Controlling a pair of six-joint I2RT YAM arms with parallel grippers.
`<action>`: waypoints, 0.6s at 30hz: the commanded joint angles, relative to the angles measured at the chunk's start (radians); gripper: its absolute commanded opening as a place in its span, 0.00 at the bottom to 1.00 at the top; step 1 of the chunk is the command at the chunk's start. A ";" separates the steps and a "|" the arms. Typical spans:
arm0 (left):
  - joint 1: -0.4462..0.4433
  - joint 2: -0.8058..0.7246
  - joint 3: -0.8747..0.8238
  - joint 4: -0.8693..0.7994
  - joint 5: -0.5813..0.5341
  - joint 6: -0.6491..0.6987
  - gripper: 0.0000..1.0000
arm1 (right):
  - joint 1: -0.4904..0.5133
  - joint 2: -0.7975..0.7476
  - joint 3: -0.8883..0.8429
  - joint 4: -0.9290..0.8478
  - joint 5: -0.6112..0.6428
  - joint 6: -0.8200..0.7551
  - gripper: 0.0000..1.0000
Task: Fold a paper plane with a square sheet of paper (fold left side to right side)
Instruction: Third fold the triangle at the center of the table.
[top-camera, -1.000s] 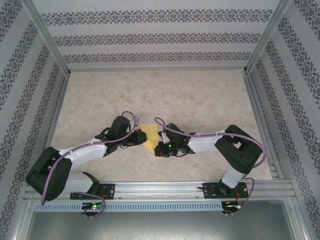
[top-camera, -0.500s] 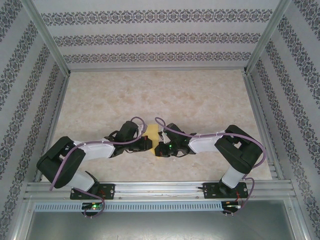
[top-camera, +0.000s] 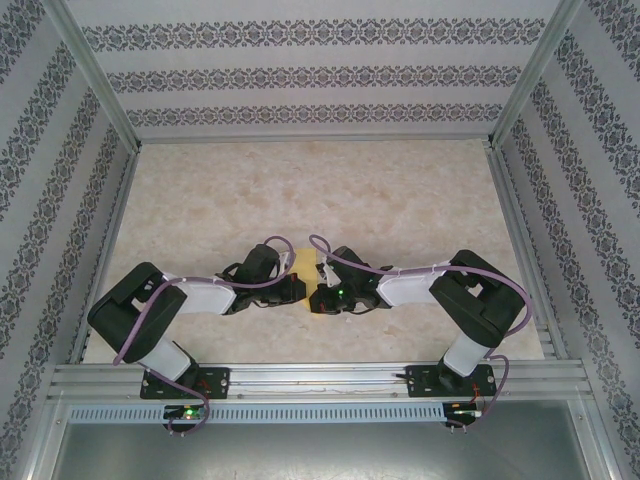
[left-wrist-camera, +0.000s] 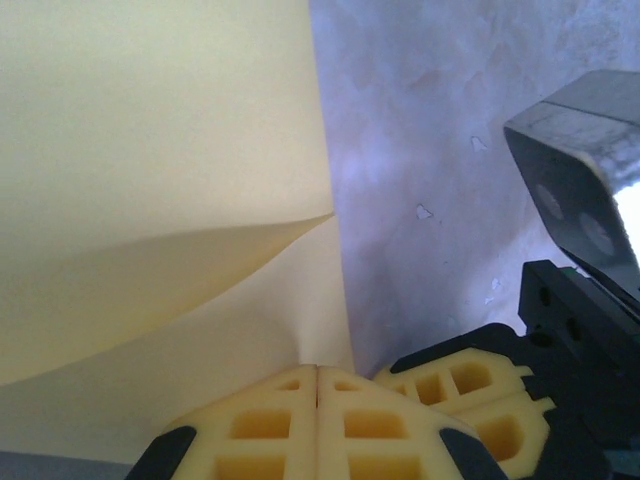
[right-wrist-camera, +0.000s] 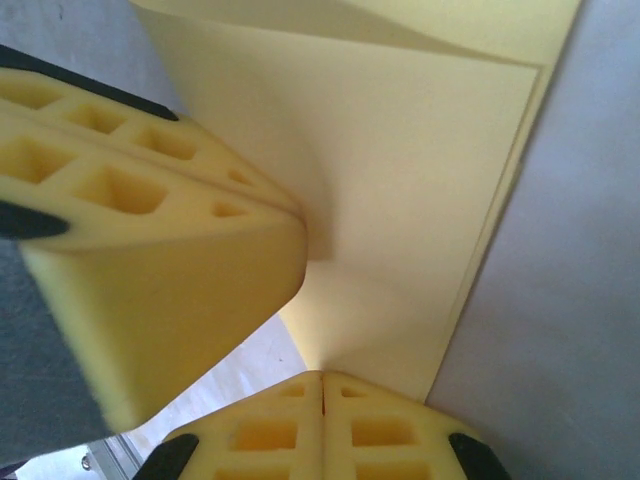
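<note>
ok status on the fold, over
Left gripper shut on paper. Right gripper shut on paper too. Paper curling over, fold not flat yet. Grippers crowded side by side, little room.

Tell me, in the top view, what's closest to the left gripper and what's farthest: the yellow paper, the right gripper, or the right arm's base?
1. The yellow paper, pinched in the left gripper itself.
2. The right gripper, just to its right.
3. The right arm's base, far off at the near right edge.
</note>
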 joint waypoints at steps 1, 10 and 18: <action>-0.014 0.015 -0.019 0.037 -0.031 -0.005 0.04 | -0.012 0.058 -0.037 -0.178 0.090 -0.032 0.00; 0.005 0.044 -0.025 0.043 -0.053 -0.019 0.04 | -0.009 0.071 -0.029 -0.200 0.075 -0.046 0.00; 0.038 0.059 -0.037 0.053 -0.056 -0.031 0.04 | -0.007 0.079 -0.025 -0.211 0.072 -0.049 0.00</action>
